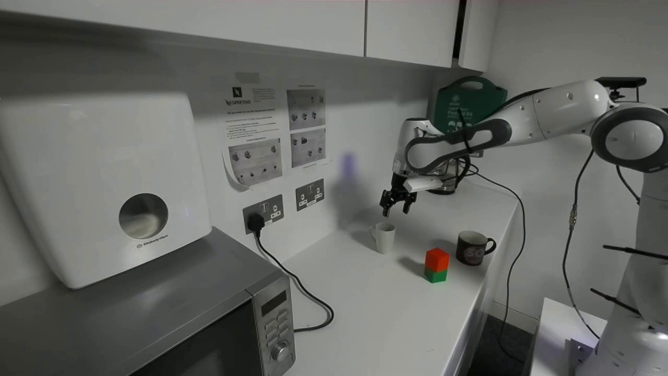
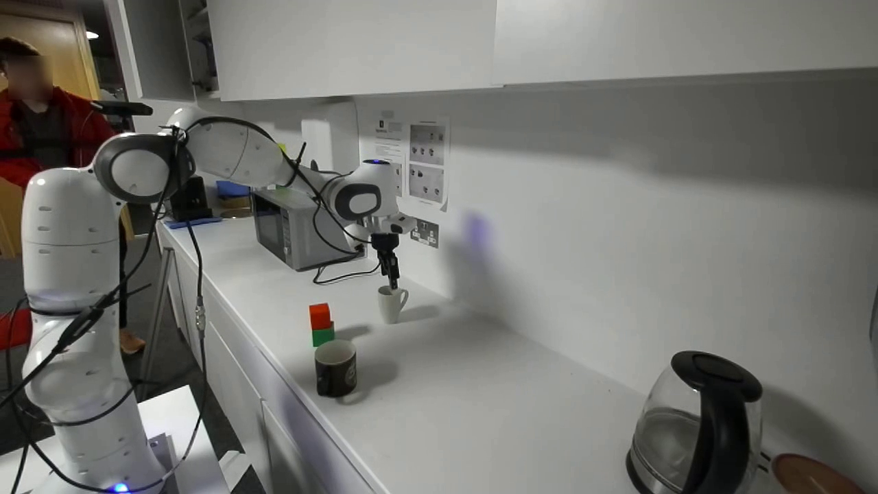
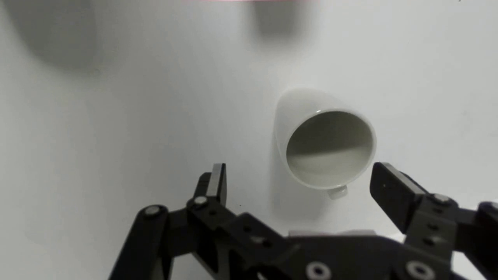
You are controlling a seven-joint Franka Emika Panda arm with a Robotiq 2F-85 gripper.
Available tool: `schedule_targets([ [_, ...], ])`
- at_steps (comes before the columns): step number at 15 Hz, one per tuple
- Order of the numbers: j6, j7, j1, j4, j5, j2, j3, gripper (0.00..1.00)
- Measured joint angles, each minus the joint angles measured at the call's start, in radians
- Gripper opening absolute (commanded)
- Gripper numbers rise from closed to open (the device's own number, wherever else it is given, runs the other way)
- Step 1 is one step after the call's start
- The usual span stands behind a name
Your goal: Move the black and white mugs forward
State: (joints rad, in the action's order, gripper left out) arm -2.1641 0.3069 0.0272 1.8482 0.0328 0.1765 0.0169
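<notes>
Our claw [image 1: 396, 209] hung spread, near and slightly above the white mug [image 1: 385, 239]. We located this mug upright on the tabletop [image 1: 370, 318], nearer the wall [image 1: 365, 120]; the black mug [image 1: 471, 249] stood near the tabletop's edge, beside the red block [image 1: 436, 260] atop the green block [image 1: 435, 275].

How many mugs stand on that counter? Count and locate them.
2: the white mug near the open gripper; the black mug near the red-and-green block stack. Others could be hidden.
</notes>
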Motion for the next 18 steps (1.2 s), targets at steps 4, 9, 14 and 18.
schedule_targets([
  [4,0.000,0.000,0.000,-0.041,0.000,0.052,0.017,1.00],
  [9,0.002,0.000,0.000,-0.074,0.000,0.105,0.037,1.00],
  [14,0.007,0.000,0.001,-0.081,0.001,0.140,0.044,1.00],
  [18,0.015,0.000,0.001,-0.087,0.003,0.167,0.045,1.00],
])
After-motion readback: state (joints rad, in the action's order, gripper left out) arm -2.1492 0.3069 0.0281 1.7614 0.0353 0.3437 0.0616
